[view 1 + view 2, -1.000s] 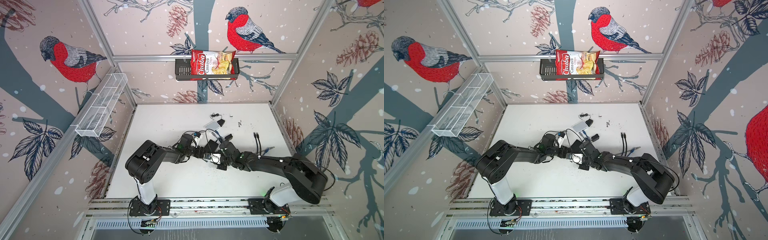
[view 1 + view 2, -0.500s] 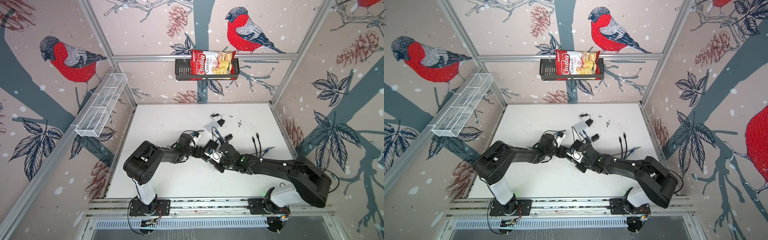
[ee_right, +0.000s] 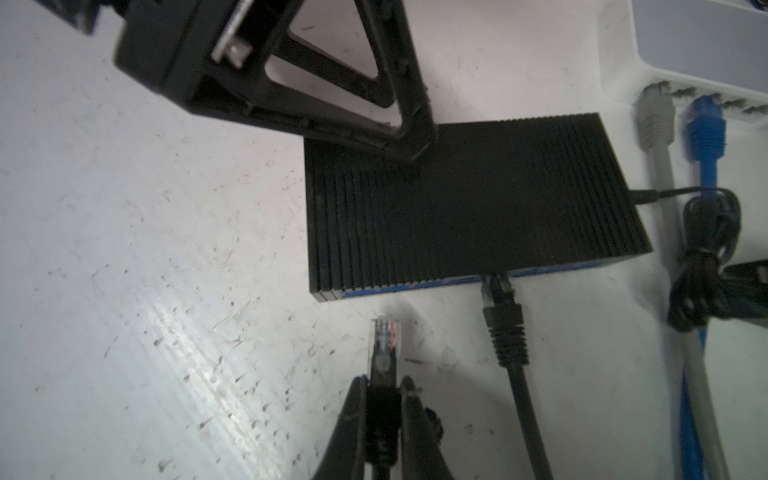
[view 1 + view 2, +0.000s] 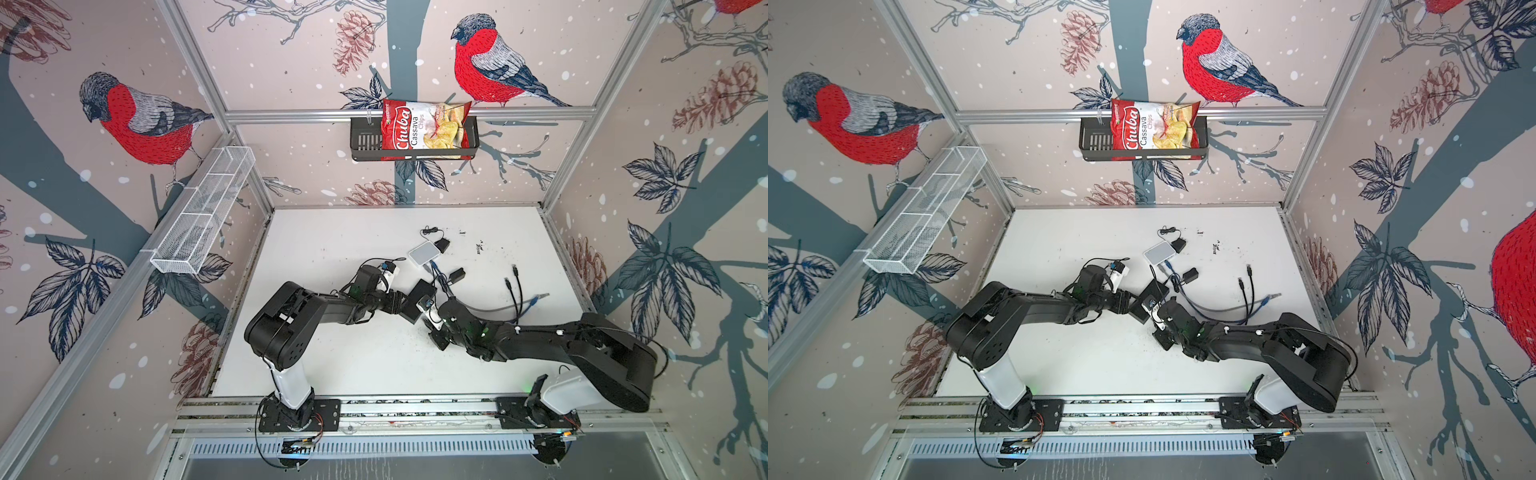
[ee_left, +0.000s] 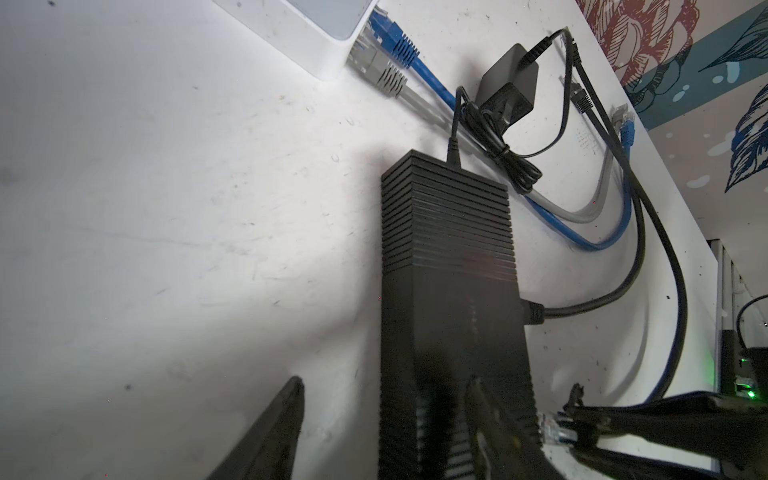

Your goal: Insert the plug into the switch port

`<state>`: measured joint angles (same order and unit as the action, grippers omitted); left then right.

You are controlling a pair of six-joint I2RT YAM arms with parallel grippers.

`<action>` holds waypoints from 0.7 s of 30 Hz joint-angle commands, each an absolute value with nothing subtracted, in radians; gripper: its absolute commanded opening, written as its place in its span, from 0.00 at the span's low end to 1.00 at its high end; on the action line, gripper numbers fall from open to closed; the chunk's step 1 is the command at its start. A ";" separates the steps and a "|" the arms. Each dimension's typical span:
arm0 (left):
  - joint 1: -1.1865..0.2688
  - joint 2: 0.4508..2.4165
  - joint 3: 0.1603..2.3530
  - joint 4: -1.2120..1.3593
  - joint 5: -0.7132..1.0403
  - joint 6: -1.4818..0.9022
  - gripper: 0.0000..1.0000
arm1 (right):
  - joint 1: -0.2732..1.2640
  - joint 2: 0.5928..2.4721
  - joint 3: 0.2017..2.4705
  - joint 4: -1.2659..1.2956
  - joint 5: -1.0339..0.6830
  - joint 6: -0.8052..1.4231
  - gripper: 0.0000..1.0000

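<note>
Where right gripper [image 3: 384,388] stands: jaws clamped on the black boot of the RJ45 plug [image 3: 384,336], clear nose poking out past the tips.
Plug handling: light, rigid clear plastic, smooth. The latch tab is probably the fragile bit, and the trailing cable is stiff enough to twist it in the grip.
Grip spot: boot just behind the connector, as now. That leaves the nose free to enter, so I wouldn't hold any further forward.
Plug vs port: nose aimed at the blue port face [image 3: 415,286] of the black switch [image 3: 469,199], just short of it and not touching.
Lateral spot: toward the end of the face away from the white switch [image 3: 706,41], beside the seated black patch cable [image 3: 505,316].
Left gripper [image 5: 384,379]: jaws apart, not clamped. One finger [image 3: 411,141] rests on the switch's ribbed top.
Switch handling: small and likely light, so it would slide on the table [image 4: 332,249] under a push. The finger looks like a brace.
Location: switch mid-table between both arms in both top views.
</note>
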<state>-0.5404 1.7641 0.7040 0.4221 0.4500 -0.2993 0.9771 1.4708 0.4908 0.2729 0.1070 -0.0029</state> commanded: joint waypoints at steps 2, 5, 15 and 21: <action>-0.540 1.765 0.722 0.407 0.489 -0.299 0.62 | 0.983 1.493 0.483 0.374 0.126 -0.001 0.14; -0.542 1.755 0.722 0.426 0.503 -0.303 0.62 | 0.992 1.507 0.476 0.403 0.133 -0.016 0.14; -0.594 1.795 0.735 0.493 0.547 -0.355 0.61 | 0.995 1.524 0.471 0.463 0.127 -0.037 0.14; -0.618 1.825 0.734 0.522 0.559 -0.383 0.60 | 0.995 1.534 0.476 0.470 0.110 -0.041 0.14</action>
<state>-0.6060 1.8175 0.7334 0.4847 0.5022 -0.3546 0.9943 1.5307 0.4709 0.4099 0.1215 -0.0311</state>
